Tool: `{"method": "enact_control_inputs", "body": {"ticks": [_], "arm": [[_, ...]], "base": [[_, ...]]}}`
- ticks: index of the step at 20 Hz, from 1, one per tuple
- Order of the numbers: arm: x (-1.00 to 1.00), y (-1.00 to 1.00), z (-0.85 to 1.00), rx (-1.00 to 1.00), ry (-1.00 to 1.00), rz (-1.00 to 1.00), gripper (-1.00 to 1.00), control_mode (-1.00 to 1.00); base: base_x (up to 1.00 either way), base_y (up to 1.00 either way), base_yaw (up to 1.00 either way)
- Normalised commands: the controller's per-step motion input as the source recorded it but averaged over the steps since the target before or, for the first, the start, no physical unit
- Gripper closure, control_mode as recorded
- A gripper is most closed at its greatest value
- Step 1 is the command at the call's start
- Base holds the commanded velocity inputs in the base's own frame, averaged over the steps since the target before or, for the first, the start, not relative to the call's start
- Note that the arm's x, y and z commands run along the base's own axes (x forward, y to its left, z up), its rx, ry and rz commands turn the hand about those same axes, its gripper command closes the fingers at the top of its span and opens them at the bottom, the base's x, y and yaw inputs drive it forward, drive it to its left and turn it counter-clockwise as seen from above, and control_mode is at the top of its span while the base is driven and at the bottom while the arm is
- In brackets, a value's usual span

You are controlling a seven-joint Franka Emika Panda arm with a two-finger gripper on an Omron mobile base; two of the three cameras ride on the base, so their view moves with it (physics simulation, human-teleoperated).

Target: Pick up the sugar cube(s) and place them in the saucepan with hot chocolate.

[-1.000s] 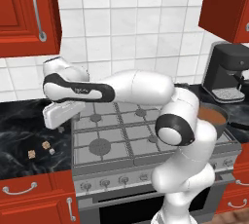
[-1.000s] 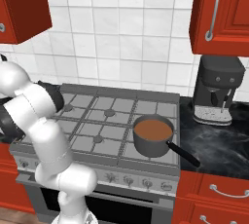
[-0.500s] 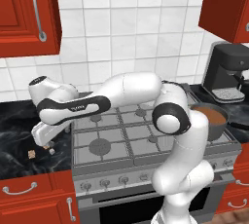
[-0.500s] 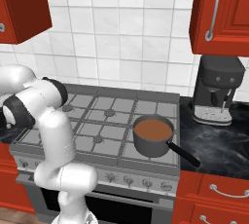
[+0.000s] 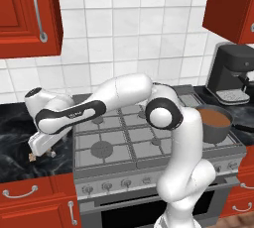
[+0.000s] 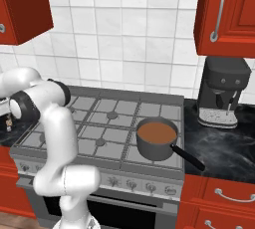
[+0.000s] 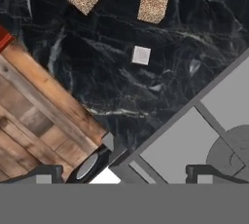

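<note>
Hovering low over the black marble surface (image 7: 146,91) left of the stove (image 5: 149,138), the end effector (image 7: 124,172) has its fingers spread wide, holding nothing; three sugar cubes (image 7: 141,55) lie below, while the saucepan (image 6: 156,138) sits on the stove's right front burner.

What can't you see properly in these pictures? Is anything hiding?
- Gripper: in the left base view the hand covers the fingers, so their gap is hard to tell.
- Sugar cubes: clear in the hand view; in the left base view just a speck beside the hand.
- Saucepan: in the left base view the arm covers its left side, and the handle is cut off by the right edge.
- Coffee machine: cut off by the right edge there.
</note>
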Motion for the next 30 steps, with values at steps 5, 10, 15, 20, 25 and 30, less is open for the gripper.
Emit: {"method": "enact_control_inputs", "body": {"ticks": [5, 10, 15, 20, 25, 30], "arm": [[0.26, 0.0, -0.41, 0.06, 0.1, 0.0, -1.0, -1.0], [0.1, 0.0, -0.12, 0.12, 0.1, 0.0, -1.0, -1.0], [0.1, 0.0, -0.27, 0.09, 0.12, 0.0, -1.0, -1.0], [0.14, 0.0, -0.48, 0.03, 0.07, 0.0, -1.0, -1.0], [0.1, 0.0, -0.25, 0.0, 0.01, 0.0, -1.0, -1.0], [0.2, 0.0, -0.04, 0.0, 0.04, 0.0, -1.0, -1.0]], "base": [[0.0, 0.0, 0.0], [0.0, 0.0, 0.0], [0.0, 0.0, 0.0], [0.0, 0.0, 0.0], [0.0, 0.0, 0.0], [0.0, 0.0, 0.0]]}}
